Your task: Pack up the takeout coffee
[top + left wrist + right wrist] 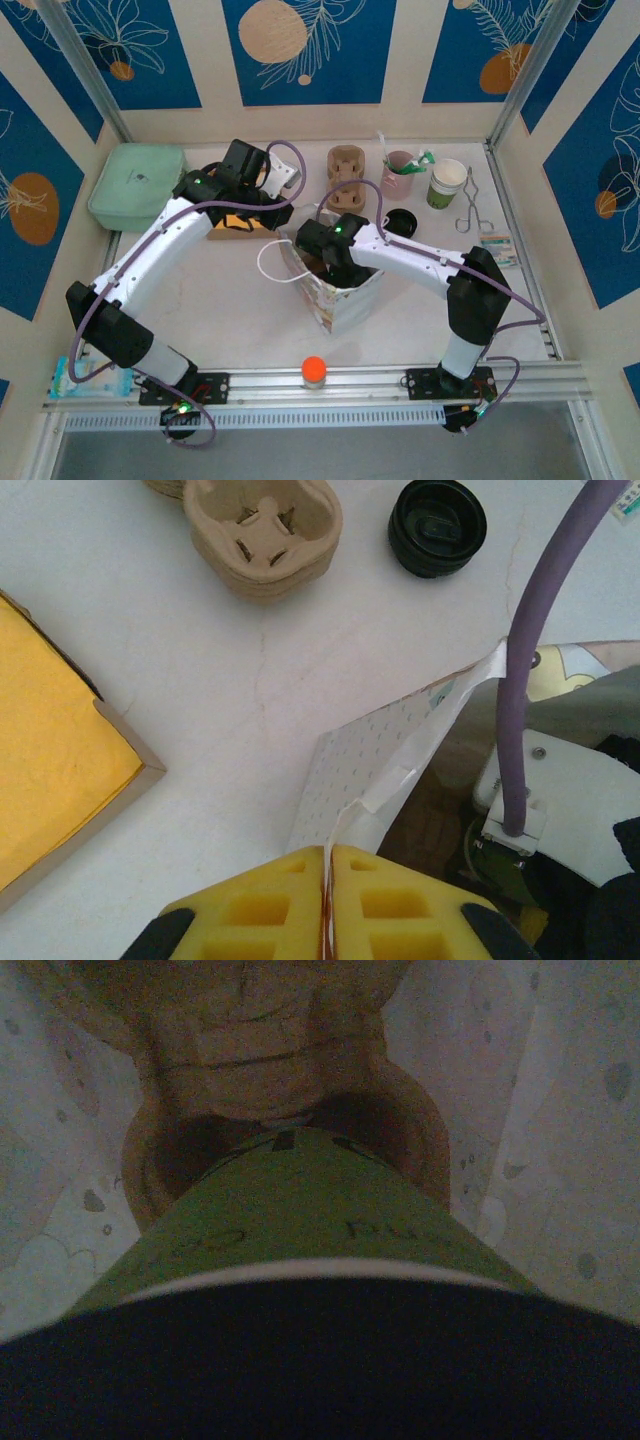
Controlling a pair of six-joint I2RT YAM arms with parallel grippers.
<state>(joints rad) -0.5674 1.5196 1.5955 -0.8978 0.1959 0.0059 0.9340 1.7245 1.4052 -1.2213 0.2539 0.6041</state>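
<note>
Standing upright inside the paper bag (pixel 335 300), the takeout coffee (pixel 300 1210) has its long axis up and down. Its black lid (pixel 300 1370) is on top, close under the right wrist camera, and its green base points down at a round socket of the brown cup carrier (pixel 270 1050) on the bag's floor. Whether the base sits in that socket I cannot tell. The bag's speckled walls rise close on both sides of the cup.

The right arm (pixel 420 255) reaches down into the bag's mouth. The right jaws stand wide with their fingers hidden, so I cannot tell whether they clamp the cup. The left jaws are pressed together on a white strip (pixel 385 785) at the bag's top edge, yellow pads (pixel 260 910) almost meeting.

On the desk (pixel 200 300) behind the bag are a stack of spare carriers (pixel 347 165), a loose black lid (pixel 400 222), a pink cup with straws (pixel 400 172), stacked green cups (pixel 446 185) and metal tongs (pixel 470 205). A yellow-lined box (pixel 50 770) lies left of the bag. A purple cable (pixel 520 680) crosses above the bag's mouth.
</note>
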